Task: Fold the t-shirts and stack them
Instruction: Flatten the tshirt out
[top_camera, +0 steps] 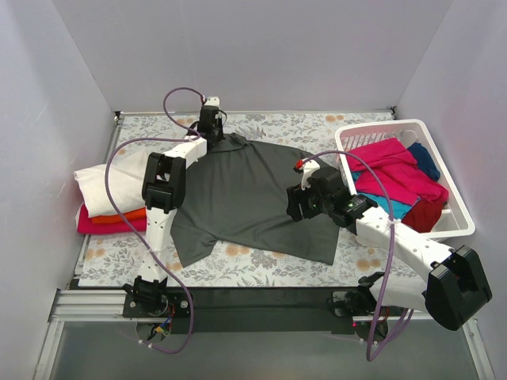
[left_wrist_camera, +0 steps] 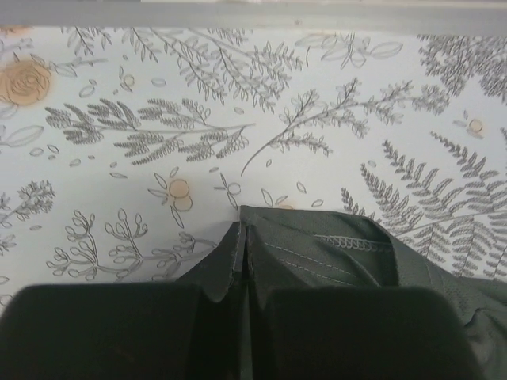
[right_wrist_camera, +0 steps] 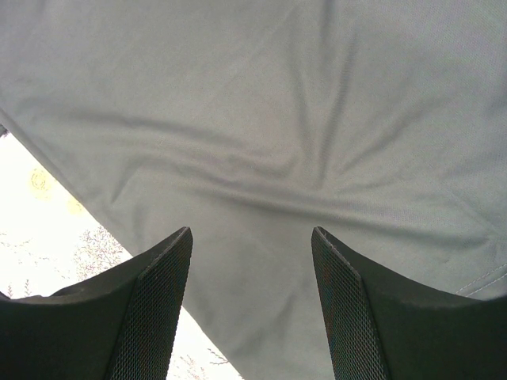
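First fold not yet begun. Spread flat left of white slatted plastic basket (top_camera: pixel 376 127): dark grey cloth t-shirt (top_camera: pixel 245 198). Clamped by left gripper (left_wrist_camera: pixel 242 261) at, seemingly, the far sleeve's edge. Overhung by right gripper (right_wrist_camera: pixel 252 261), fingers apart. Next: open left, letting go of the shirt.

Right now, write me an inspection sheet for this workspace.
Surface: floral table cover, flat.
Job's things: dark grey t-shirt spread mid-table; folded stack, white over orange over pink, at left.
Clutter: white basket at right, holding loose shirts in pink, teal, navy and maroon.
Grippers: left gripper shut on the grey shirt's far edge; right gripper open over that shirt.
Cables: purple cables loop along both arms.
Surroundings: plain white walls.
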Tool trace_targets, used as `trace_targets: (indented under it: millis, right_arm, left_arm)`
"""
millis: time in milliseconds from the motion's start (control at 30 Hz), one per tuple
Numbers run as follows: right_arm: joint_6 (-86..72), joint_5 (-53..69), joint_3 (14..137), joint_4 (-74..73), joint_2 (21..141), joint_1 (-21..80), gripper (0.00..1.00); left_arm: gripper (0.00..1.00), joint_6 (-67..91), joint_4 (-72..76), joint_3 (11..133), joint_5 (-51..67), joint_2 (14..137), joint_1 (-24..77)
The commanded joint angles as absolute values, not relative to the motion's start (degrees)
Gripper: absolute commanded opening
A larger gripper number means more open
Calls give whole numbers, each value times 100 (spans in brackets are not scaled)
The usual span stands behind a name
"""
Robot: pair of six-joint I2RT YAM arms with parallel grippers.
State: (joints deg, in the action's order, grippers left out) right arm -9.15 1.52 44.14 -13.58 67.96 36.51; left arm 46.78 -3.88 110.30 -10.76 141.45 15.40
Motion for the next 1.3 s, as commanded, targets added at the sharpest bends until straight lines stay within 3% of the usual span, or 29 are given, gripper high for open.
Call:
trace_targets:
  millis: [0, 200, 267, 300, 333, 433, 800, 1267]
  right_arm:
    - [-949, 132, 4509, -1248, 6864, 3709, 56]
    - [-967, 53, 4649, -1230, 7136, 3753, 56]
    - [-958, 44, 4693, -1230, 7233, 3753, 56]
    - [-958, 53, 4711, -1239, 7277, 3753, 56]
    - [-958, 53, 4728, -1231, 7347, 3762, 56]
    - [-949, 70, 4772, -1222, 7453, 3788, 56]
    - [-932, -957, 5404, -1195, 7804, 3806, 58]
    - [-756, -1063, 7979, -1134, 10255, 2585, 58]
  left_arm:
    - [0, 4474, 569, 11460, -1126, 13667, 1345]
    - [0, 4176, 1413, 12348, -476, 14316, 1204]
    - [4, 4104, 1573, 12497, -404, 14554, 1195]
    - [13, 4087, 1573, 12646, -439, 14650, 1195]
    - [46, 4035, 1521, 12804, -474, 14764, 1195]
    - [94, 3955, 1362, 13227, -606, 15055, 1195]
    - [95, 4394, 1591, 11322, -413, 13484, 1344]
    - [95, 6204, 1837, 7166, -229, 11101, 1547]
